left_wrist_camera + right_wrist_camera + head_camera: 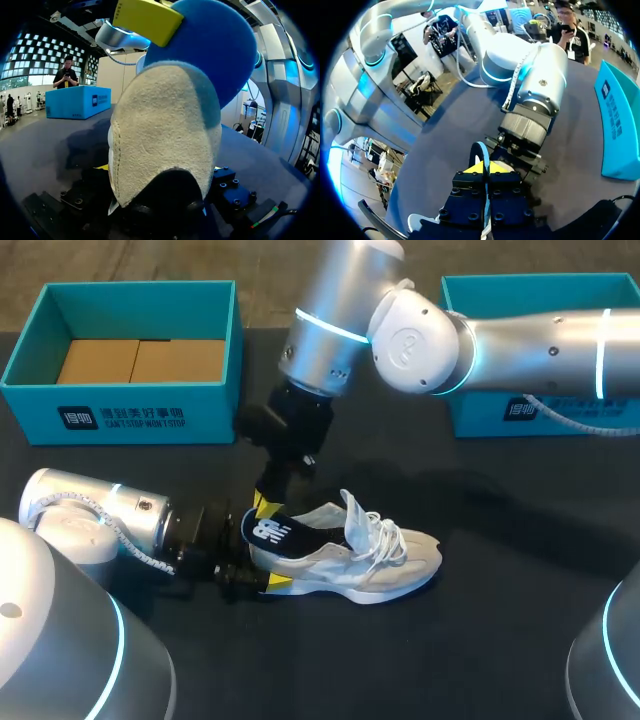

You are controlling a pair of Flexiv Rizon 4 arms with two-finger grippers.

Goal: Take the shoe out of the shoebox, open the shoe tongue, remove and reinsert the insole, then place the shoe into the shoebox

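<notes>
A cream-white sneaker (pixel 365 562) lies on its sole on the dark table, toe to the right, laces loose and tongue pulled up. My left gripper (pixel 262 566) comes in low from the left and is shut on the shoe's heel (pixel 165 135), one finger on each side. My right gripper (pixel 263 506) reaches down from above the heel and is shut on the dark blue insole (pixel 272 530), which stands partly out of the shoe. In the right wrist view the insole's thin edge (pixel 481 150) sits pinched in my right gripper (pixel 487 169). A yellow fingertip (pixel 147 20) of the right gripper presses the insole (pixel 215 50).
An open teal shoebox (pixel 150 420) with a cardboard floor stands at the back left. A second teal box (pixel 490 420) stands at the back right, partly behind my right arm. Bare dark table lies in front of and right of the shoe.
</notes>
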